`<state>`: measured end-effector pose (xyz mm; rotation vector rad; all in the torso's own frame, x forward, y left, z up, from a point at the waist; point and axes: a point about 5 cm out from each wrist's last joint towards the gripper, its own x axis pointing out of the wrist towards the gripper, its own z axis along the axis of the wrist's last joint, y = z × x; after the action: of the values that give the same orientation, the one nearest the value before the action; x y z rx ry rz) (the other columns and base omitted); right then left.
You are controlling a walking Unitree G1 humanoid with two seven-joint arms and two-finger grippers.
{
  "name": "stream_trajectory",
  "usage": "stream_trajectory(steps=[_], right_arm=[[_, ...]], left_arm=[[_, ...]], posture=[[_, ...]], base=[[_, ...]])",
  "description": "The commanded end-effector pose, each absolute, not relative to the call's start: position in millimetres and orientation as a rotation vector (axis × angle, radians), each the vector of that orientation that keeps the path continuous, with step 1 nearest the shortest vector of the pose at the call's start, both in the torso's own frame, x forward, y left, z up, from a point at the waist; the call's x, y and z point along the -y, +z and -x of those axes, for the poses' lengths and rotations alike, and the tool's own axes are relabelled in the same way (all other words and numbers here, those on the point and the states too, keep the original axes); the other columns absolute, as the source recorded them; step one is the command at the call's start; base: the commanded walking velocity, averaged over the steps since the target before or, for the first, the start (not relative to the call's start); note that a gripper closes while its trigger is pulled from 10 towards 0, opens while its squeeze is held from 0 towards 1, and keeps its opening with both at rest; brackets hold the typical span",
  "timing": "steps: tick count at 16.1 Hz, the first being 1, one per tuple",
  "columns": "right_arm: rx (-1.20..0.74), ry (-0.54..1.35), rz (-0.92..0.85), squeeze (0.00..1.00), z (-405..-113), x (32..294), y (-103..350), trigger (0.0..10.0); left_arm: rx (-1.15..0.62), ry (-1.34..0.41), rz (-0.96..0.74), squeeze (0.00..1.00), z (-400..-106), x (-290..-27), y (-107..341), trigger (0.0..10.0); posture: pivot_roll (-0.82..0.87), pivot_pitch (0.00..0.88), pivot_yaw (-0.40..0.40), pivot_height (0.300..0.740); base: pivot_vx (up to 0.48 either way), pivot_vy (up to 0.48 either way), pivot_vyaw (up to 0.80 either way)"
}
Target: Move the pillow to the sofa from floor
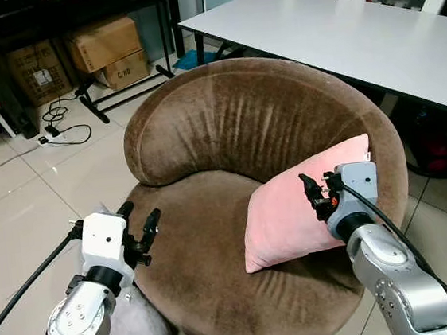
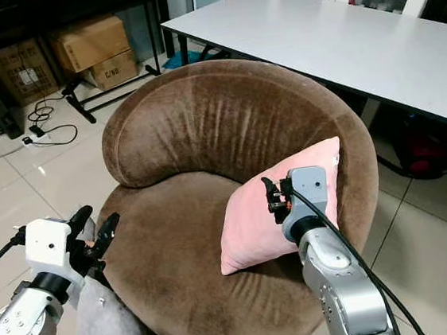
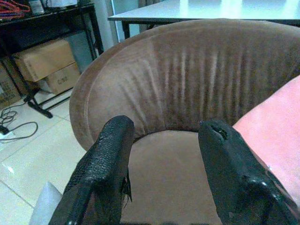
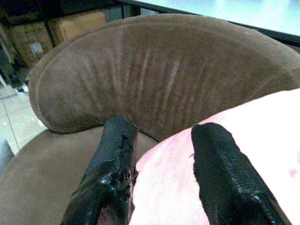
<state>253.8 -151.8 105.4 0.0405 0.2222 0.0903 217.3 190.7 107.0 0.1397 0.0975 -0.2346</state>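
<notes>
Both grippers hover with fingers spread and empty, the left gripper (image 1: 139, 221) at the brown sofa's (image 1: 204, 137) front edge, the right gripper (image 1: 315, 187) just before the pink pillow (image 1: 280, 213) leaning on the seat against the backrest, a white table (image 1: 353, 34) behind.

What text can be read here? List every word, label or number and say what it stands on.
"C/NO" or similar, partly blurred: on the lower brown cardboard box under the black rack.
White label on the other brown cardboard box to its left: too small to read.
Nothing else bears readable text.
</notes>
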Motion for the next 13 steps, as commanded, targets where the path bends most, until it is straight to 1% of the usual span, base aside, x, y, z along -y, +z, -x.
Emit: stream_trajectory(steps=[1,8,13], right_arm=[[-0.253,0.054,-0.002,0.0,-254.5,158.2,102.0,10.0],[-0.284,0.05,0.026,0.0,-250.2,161.9,104.5,10.0],[-0.297,0.044,0.017,0.0,-249.4,160.0,103.4,10.0]], left_arm=[[-0.099,-0.226,-0.148,0.0,-216.8,-190.1,106.6,10.0],[-0.108,-0.218,-0.135,0.0,-216.0,-184.3,101.5,10.0],[-0.112,-0.22,-0.144,0.0,-216.1,-185.1,100.9,10.0]], posture=[[-0.02,0.0,-0.013,0.74],[-0.03,0.0,-0.025,0.74],[-0.04,0.0,-0.017,0.74]], base=[[0.0,0.0,0.0],[0.0,0.0,0.0],[-0.243,0.0,0.0]])
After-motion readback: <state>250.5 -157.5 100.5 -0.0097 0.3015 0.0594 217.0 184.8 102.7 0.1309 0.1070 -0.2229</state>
